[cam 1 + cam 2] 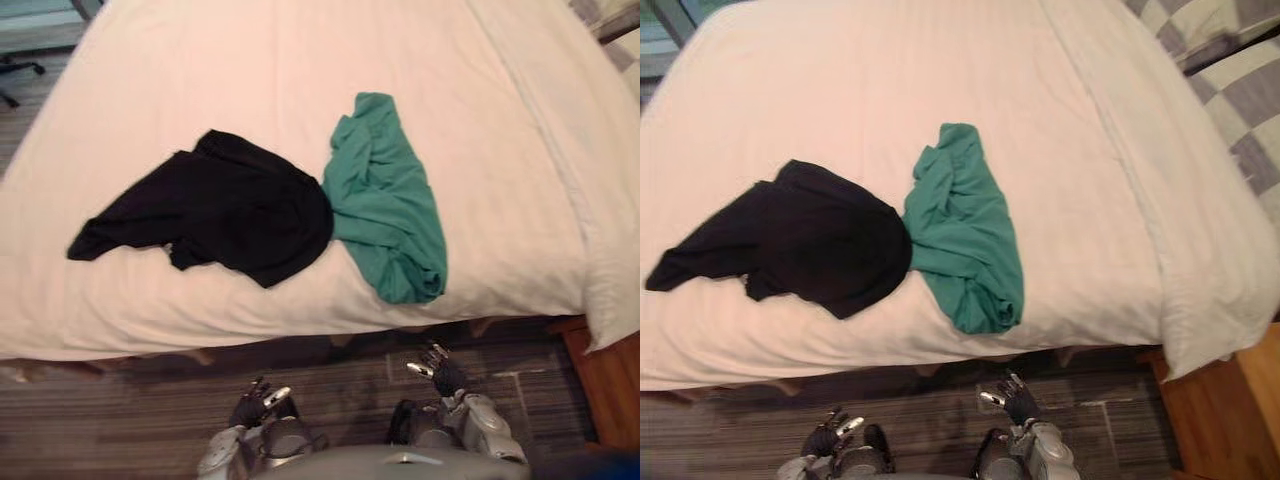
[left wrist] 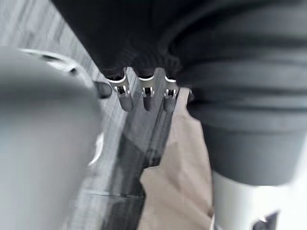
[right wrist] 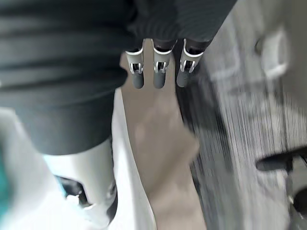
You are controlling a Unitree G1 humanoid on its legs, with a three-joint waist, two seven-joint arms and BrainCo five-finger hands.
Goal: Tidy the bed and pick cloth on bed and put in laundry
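- The black cloth (image 1: pixel 230 210) and the green cloth (image 1: pixel 385 200) lay touching at the centre of the frame, the black edge seeming to lap over the green. A grasp at that seam would probably have lifted both at once, or dragged one off the near edge.
- Both looked soft and crumpled, with loose folds. The black one trailed a narrow tail toward the left of the frame, so a pinch on one fold might have left the rest hanging to slip or snag.
- They rested on the white bed (image 1: pixel 250 60), toward its lower edge. A deep grab could have caught the cover beneath and rumpled it.
- The left hand (image 1: pixel 258 402) sat at lower centre-left and the right hand (image 1: pixel 440 372) at lower centre-right. Both were over the floor (image 1: pixel 120 420), well apart from the cloths, fingers loose and extended, holding nothing.
- Reaching up from so low, either hand risked knocking the bed's edge.
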